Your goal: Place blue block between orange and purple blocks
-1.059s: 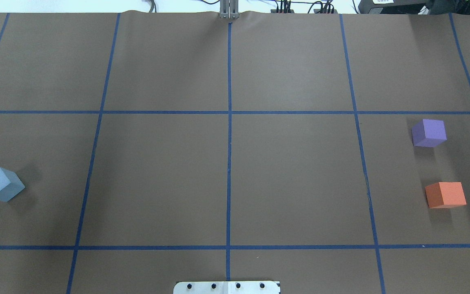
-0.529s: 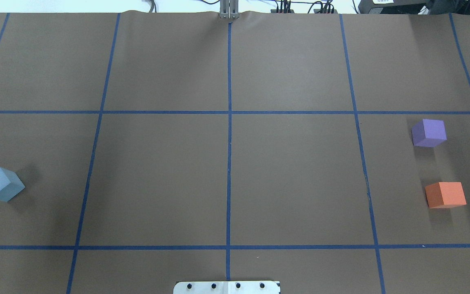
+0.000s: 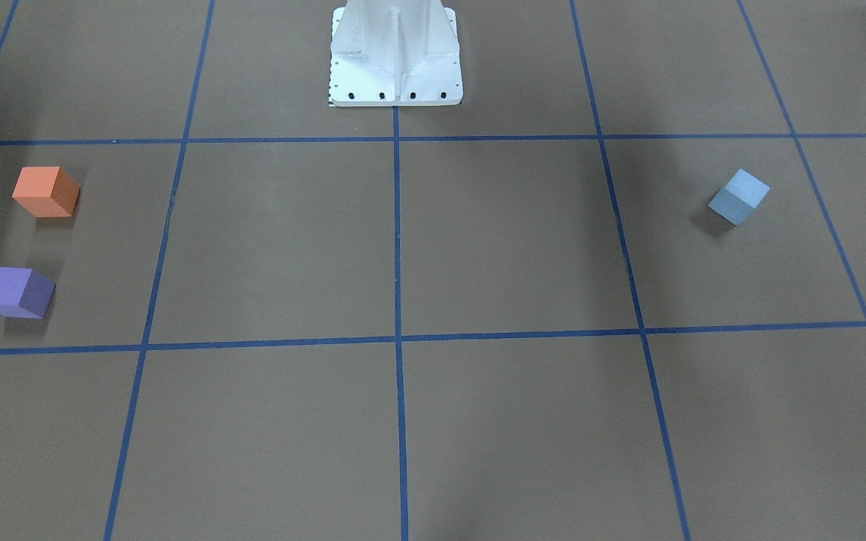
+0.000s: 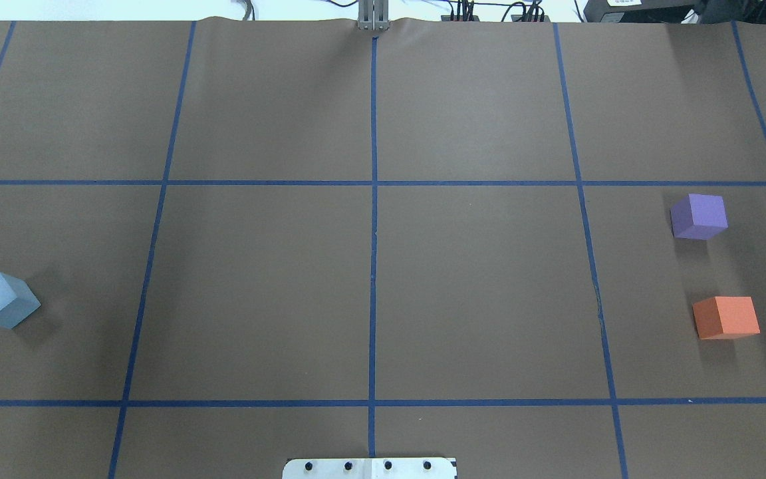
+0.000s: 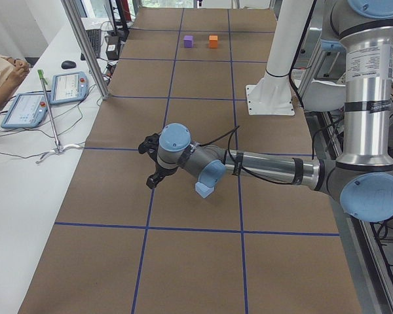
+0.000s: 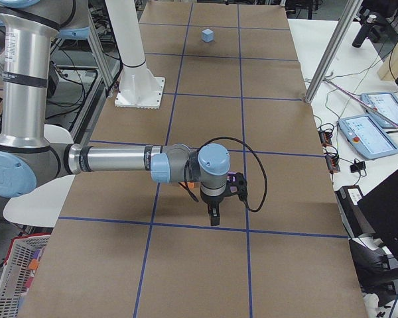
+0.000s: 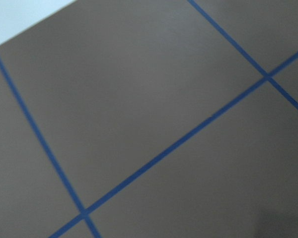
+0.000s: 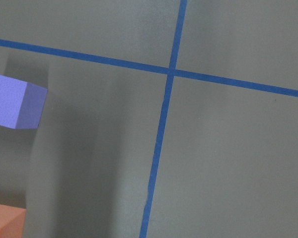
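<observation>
Nothing on the table has shifted across the overhead views: all three blocks lie exactly where they lay a second ago, and no arm has come into that view.

The pale blue foam cube [image 4: 2,301] rests free on the robot's far left of the brown paper-covered table [image 4: 489,279], turned cornerwise to the blue tape grid lines [image 4: 373,266]. The left gripper [image 5: 150,163] hangs near it, just beyond the cube toward the table's outer edge, touching nothing; its claw is wide open. The purple foam cube [image 4: 699,216] and the orange foam cube [image 4: 725,317] stand well apart from the blue one, on the far right, with a bare gap between them. The right gripper [image 6: 213,215] hovers beside that pair, and it is wide open too.

The step in hand looks to be the approach to the blue cube. To do it well, the wrist should turn until the fingers meet two flat faces rather than corners, then descend centred. The gap seems only a little wider than a cube, so squaring the cube to its neighbours before lowering will likely matter.
</observation>
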